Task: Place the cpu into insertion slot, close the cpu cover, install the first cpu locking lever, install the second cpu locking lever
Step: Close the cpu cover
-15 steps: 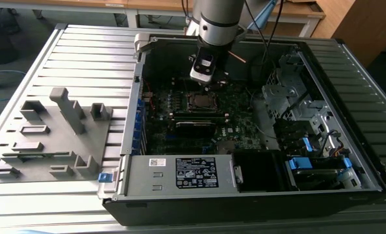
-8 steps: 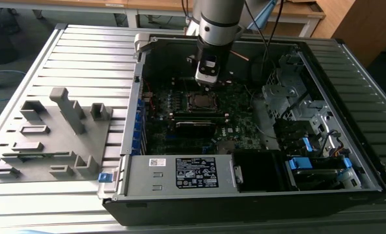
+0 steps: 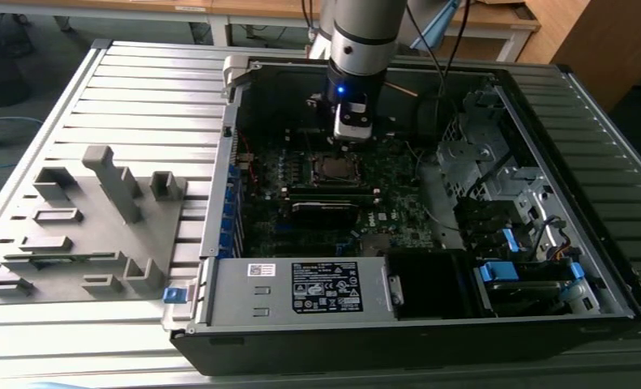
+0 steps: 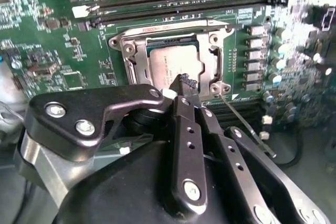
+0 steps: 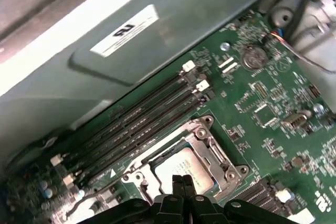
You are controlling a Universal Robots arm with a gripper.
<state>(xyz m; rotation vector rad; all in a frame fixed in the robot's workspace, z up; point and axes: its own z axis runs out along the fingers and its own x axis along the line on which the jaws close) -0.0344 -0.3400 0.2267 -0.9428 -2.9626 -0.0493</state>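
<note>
The gripper [image 4: 185,82], fingers closed together on nothing, is poised over the edge of the cpu [image 4: 169,62], which sits in its socket beneath the lowered cpu cover [image 4: 134,60], evidently to work the unlatched locking lever [image 4: 244,123] alongside.

cpu [image 4: 169,62]: you see a dull silver-grey top.
cpu cover [image 4: 135,56]: silvery metal.
motherboard [image 4: 47,51]: green.
claw [image 4: 184,83]: yours is black.
memory slots [image 5: 136,124]: black with white latches.
counter [image 3: 136,89]: pale grey, ribbed in long stripes.
</note>
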